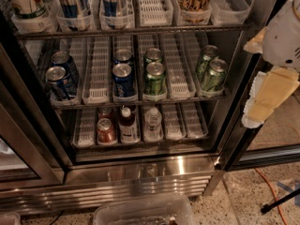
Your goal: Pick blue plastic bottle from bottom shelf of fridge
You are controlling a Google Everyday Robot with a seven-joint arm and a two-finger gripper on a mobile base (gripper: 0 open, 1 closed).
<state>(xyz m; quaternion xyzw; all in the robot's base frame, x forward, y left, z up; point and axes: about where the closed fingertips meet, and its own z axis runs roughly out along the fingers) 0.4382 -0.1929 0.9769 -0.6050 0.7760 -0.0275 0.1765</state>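
The blue plastic bottle (127,124), with a white cap, dark liquid and a pale label, stands upright in a white lane tray on the bottom shelf (185,136) of the open fridge (140,171). A red can (106,131) stands to its left and a clear water bottle (153,123) to its right. My gripper (266,97), white with yellowish parts, hangs at the right edge of the camera view. It is outside the fridge, by the door frame, well to the right of the bottle and a little higher.
The middle rack holds blue cans (123,80) and green cans (154,78), with more green cans (211,71) at the right. The top rack holds tall cans and cups. A clear plastic bin (143,212) sits on the floor in front. An orange cable (269,191) lies at the right.
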